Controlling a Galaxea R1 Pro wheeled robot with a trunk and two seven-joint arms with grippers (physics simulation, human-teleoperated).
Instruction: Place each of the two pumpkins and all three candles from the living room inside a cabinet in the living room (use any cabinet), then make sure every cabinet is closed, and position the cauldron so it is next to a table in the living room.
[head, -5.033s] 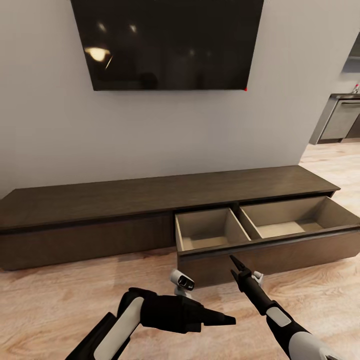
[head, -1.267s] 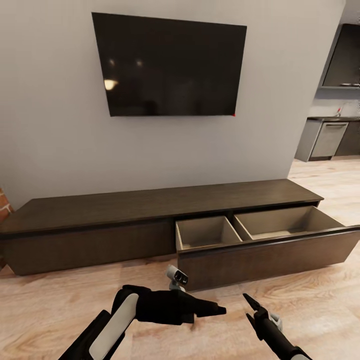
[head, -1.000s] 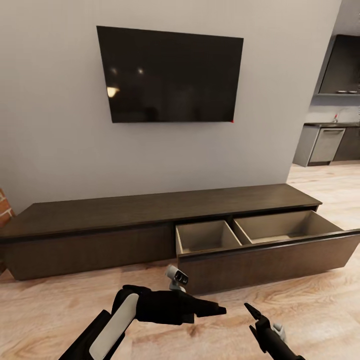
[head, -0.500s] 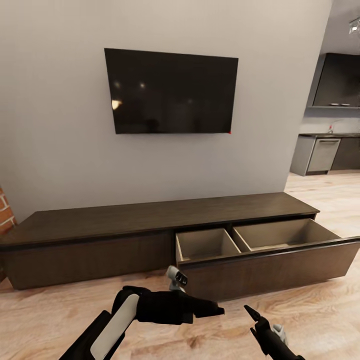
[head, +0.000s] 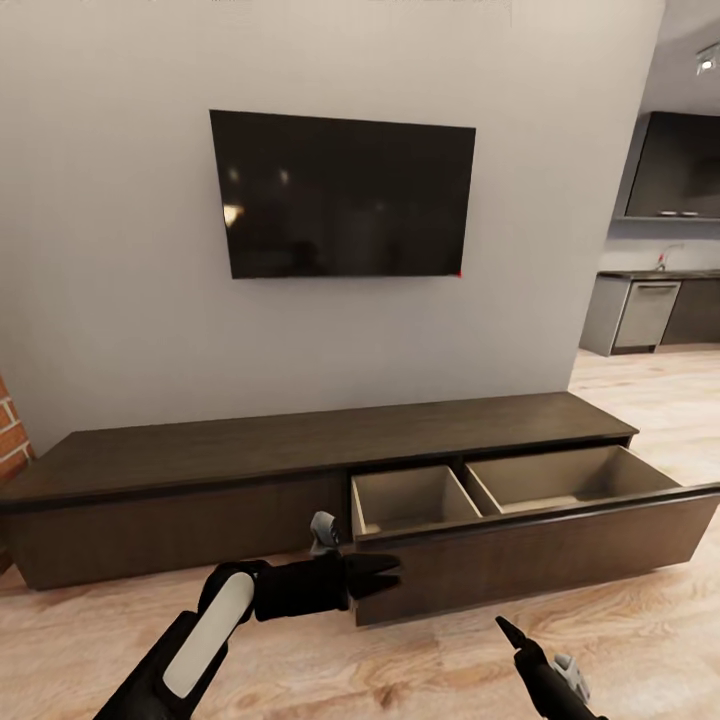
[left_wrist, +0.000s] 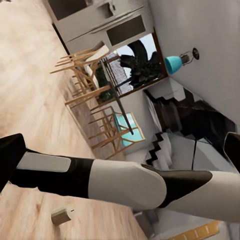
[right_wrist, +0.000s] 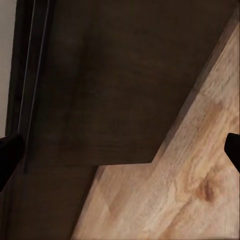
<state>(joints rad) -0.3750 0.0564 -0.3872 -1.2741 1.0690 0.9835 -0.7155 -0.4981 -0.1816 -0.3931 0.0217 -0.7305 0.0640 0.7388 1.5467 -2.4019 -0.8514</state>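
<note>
The cabinet runs along the wall below the television, its right drawer pulled out. One candle lies on the floor. The left gripper hovers before the drawer front, jaws spread; the right gripper, nearer the floor, jaw state unclear.

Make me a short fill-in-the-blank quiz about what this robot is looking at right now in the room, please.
1. The long dark cabinet has one drawer pulled ___.
2. The beige inside of that drawer is split into ___ compartments.
3. Mounted on the wall above the cabinet is a black ___.
4. In the left wrist view, a small cream candle lies on the wooden ___.

Missing words: open; two; television; floor
</note>
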